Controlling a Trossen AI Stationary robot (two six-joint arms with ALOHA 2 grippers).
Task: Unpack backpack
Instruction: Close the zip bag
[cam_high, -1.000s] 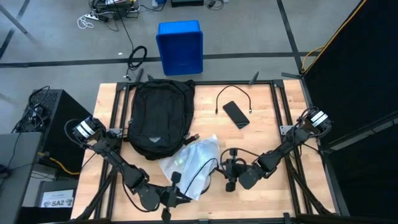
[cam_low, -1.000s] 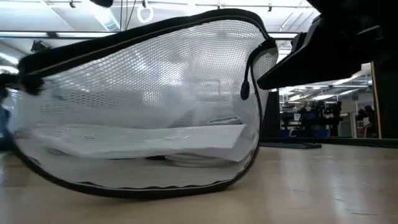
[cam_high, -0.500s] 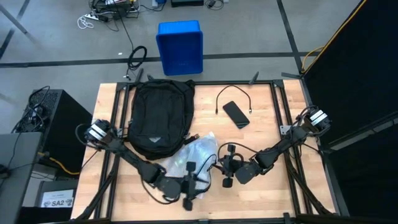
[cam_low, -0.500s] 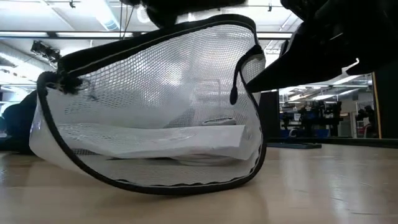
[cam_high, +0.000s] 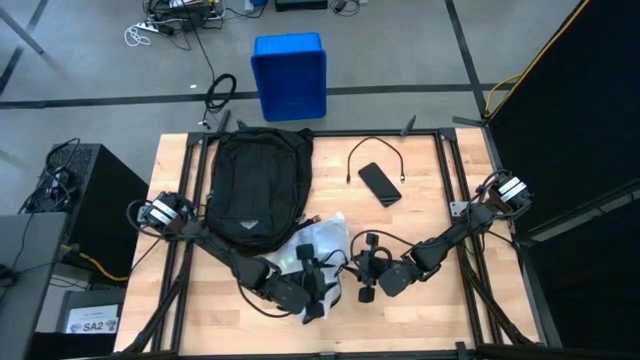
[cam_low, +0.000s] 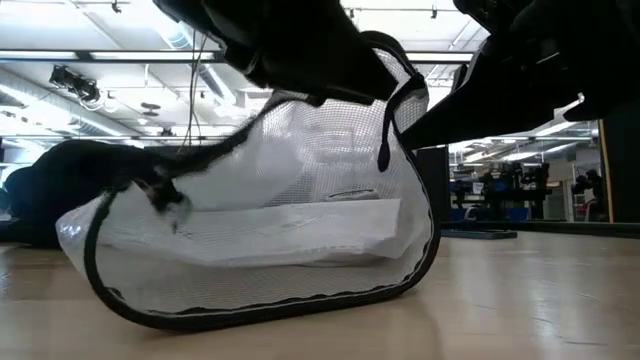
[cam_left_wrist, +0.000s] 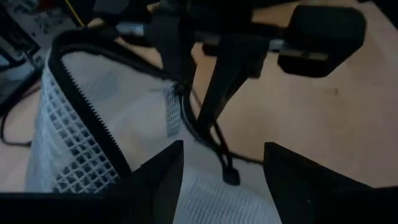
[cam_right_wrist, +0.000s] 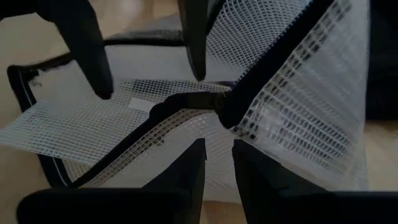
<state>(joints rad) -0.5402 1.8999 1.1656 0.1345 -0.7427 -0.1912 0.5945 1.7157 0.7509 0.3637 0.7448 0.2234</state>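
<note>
Two claws are met at a white mesh pouch (cam_high: 318, 262) lying near the front edge of the wooden worktop (cam_high: 440, 305). The black-trimmed rim of the pouch is pinched by the clenched right claw (cam_right_wrist: 219, 155), while the left claw (cam_left_wrist: 219, 163) is held just over the pouch with its fingers parted and nothing between them. Flat white contents and a thin dark cord are seen through the mesh; what they are cannot be told. Just behind the pouch, the backpack (cam_high: 256, 188) is laid flat on the left half of the worktop, touching it. Further back on the right, a dark phone (cam_high: 379, 184) is lain beside a black cable (cam_high: 370, 150). Beyond the worktop, a blue bin (cam_high: 290, 76) is stood on the floor.
</note>
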